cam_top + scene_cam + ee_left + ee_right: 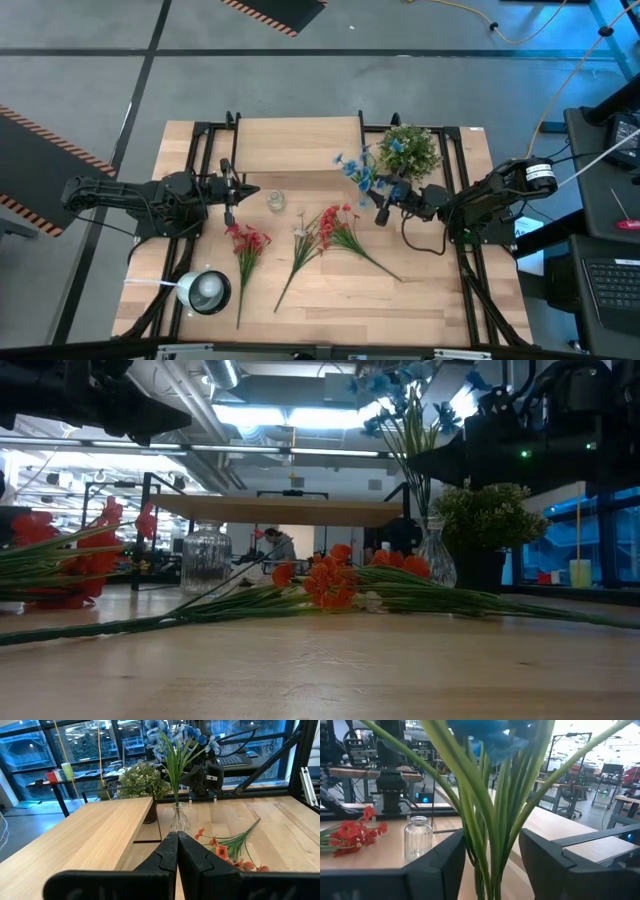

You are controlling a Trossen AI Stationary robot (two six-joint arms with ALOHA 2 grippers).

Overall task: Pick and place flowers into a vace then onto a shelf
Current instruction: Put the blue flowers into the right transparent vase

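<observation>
**Releasing the blue sprig into the vase**

Left gripper [243, 190]: fingers pressed together, empty, waiting beside the glass jar [276, 201]; leave it parked. Two red sprigs [247, 243] and a cream one [301, 232] lie on the table, in front of both grippers. Right gripper [381, 214]: jaws parted either side of the blue sprig [354, 167], whose stems stand in the narrow vase [179, 818] just off the shelf [300, 145] edge; spread fully before backing away, withdrawing straight so the fingers [441, 862] do not drag the stems or tip the vase.
</observation>
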